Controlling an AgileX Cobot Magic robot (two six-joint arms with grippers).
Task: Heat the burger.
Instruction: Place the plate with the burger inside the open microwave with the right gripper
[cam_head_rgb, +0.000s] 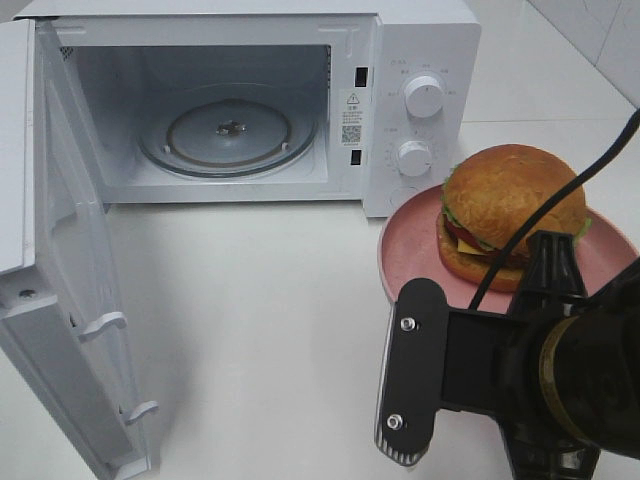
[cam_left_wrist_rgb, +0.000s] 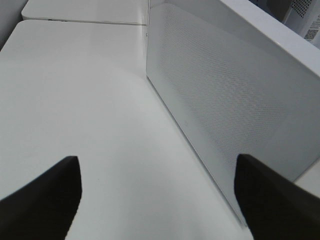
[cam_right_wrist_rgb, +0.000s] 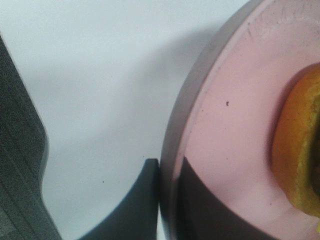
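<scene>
Burger (cam_head_rgb: 515, 205) on pink plate (cam_head_rgb: 405, 247) | glass turntable (cam_head_rgb: 228, 135) inside open microwave (cam_head_rgb: 420, 40)

Fingers (cam_right_wrist_rgb: 134, 205) astride pink plate (cam_right_wrist_rgb: 225, 100) rim

free: microwave cavity (cam_head_rgb: 230, 110); tabletop (cam_head_rgb: 250, 300) before it | obstacle: swung-out door (cam_head_rgb: 70, 300) at left

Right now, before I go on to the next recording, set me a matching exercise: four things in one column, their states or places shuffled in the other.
Things:
1. microwave door
2. burger
3. right gripper
4. left gripper

States or places:
A. shut on the rim of the pink plate
B. swung wide open
C. open, holding nothing
D. sitting on the pink plate

Pairs: 1-B, 2-D, 3-A, 4-C.
</scene>
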